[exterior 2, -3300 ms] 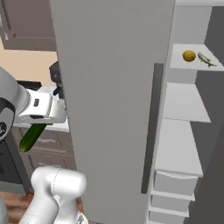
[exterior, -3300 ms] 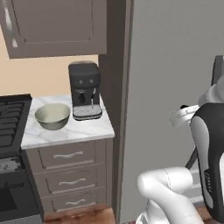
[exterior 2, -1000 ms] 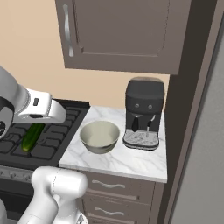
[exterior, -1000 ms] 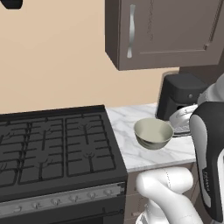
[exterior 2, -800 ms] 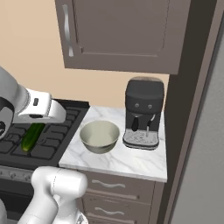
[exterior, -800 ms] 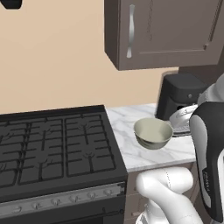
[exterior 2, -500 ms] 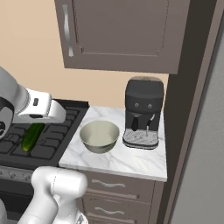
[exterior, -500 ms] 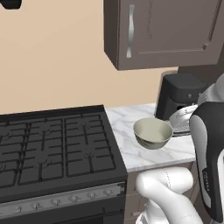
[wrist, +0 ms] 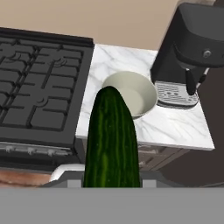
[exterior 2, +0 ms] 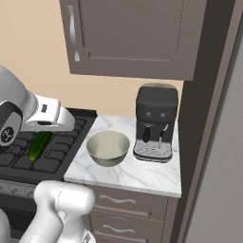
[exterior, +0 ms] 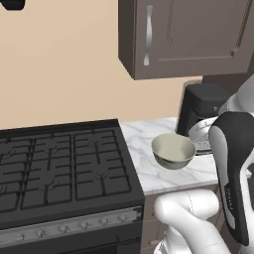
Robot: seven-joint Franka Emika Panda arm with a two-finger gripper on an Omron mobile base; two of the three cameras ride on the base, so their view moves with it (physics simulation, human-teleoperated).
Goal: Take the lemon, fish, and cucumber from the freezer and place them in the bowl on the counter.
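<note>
left base view: the base now faces the black stove (exterior: pixel 59 168) and the marble counter (exterior: pixel 149 171), where seconds ago it faced the grey freezer door; over the last second the picture has not shifted, so the drive looks finished; the bowl (exterior: pixel 172 150) sits on the counter just in front of the coffee machine (exterior: pixel 203 106), under the brown wall cupboard (exterior: pixel 193 37); its inside looks bare

right base view: the white arm reaches in from the left and the cucumber (exterior 2: pixel 38 144) hangs below its hand, over the stove top, apart from the bowl (exterior 2: pixel 108 147); it has moved a little since a second ago; the bowl stands beside the coffee machine (exterior 2: pixel 154 123) on the counter (exterior 2: pixel 142 175)

hand view: the cucumber (wrist: pixel 112 140) runs up the middle of the picture, its far tip pointing at the bowl (wrist: pixel 131 94); the pincer is narrow and clamped on the cucumber's near end, though its tips are hidden by it

meaning for the task: the carry from the freezer seems over; what remains for this item is, I judge, a reach rightward over the bowl and a release; no lemon or fish lies in the bowl yet
</note>
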